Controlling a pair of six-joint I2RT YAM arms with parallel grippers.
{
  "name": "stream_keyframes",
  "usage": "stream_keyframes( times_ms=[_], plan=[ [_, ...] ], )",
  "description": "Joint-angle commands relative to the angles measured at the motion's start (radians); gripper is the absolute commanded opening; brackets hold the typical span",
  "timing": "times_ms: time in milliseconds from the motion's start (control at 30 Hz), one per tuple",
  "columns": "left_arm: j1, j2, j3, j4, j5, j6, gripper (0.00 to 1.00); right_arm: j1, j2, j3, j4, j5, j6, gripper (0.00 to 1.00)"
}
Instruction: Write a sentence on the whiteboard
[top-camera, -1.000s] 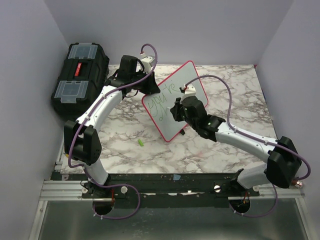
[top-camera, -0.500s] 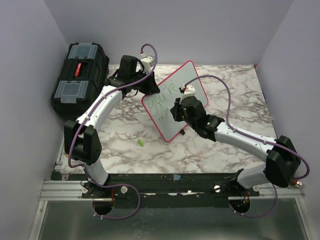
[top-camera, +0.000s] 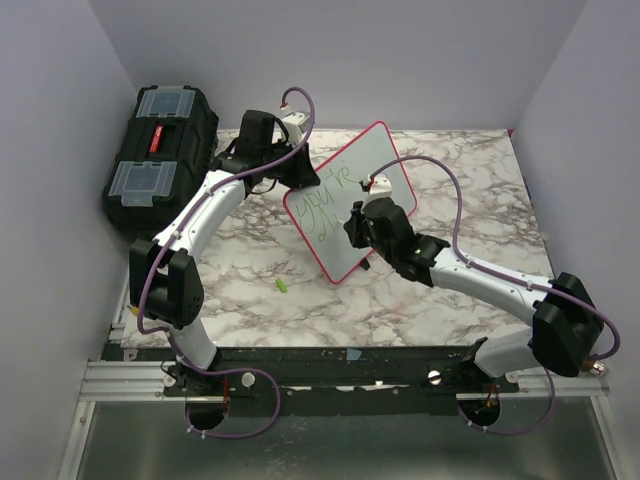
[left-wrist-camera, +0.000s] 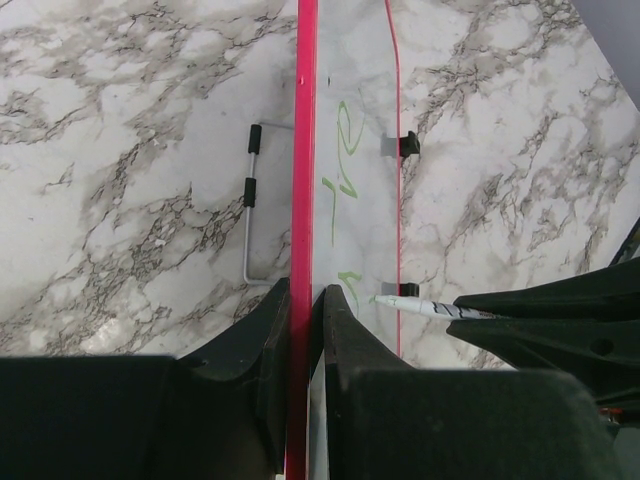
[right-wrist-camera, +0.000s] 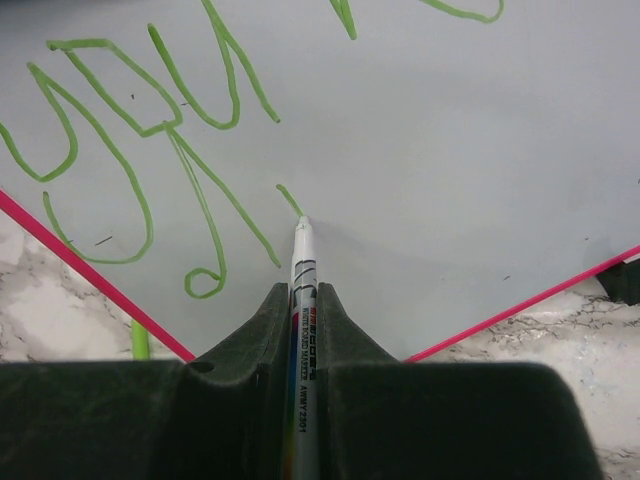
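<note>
**Writing step in hand.** The left gripper (left-wrist-camera: 303, 300) was clamped on the red-pink frame of the whiteboard (top-camera: 378, 160), holding it on edge and tilted near the middle of the marble table (top-camera: 300, 315), to the right of the black toolbox (top-camera: 160, 150); a wire stand (left-wrist-camera: 249, 205) showed behind the board. The right gripper (right-wrist-camera: 300, 297) was closed on a marker (right-wrist-camera: 301, 262), whose tip appeared to touch the board at the end of a short green stroke; the sentence (top-camera: 325, 207) stood partly written, its first line reading roughly "you're", the line below only begun. Judged stage: mid-sentence, well short of done. The next move would call for light, steady tip contact, strokes carried on beneath the first line, and a firm brace from the left arm so that the board did not rock; a small green item (top-camera: 283, 286) lay on the table near the board's lower corner.
</note>
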Motion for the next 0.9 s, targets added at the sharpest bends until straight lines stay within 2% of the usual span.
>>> stream_keyframes(
  times_ms=[0,433,867],
  plan=[
    [-0.025,0.039,-0.008,-0.077,0.002,0.068,0.0,0.0,0.002,-0.011,-0.044,0.042,-0.017,0.01],
    [-0.025,0.037,-0.02,-0.072,0.004,0.07,0.0,0.0,0.049,0.069,-0.045,0.121,-0.034,0.01],
    [-0.025,0.045,-0.018,-0.071,0.011,0.07,0.0,0.001,0.082,0.115,-0.003,0.063,-0.054,0.01]
  ],
)
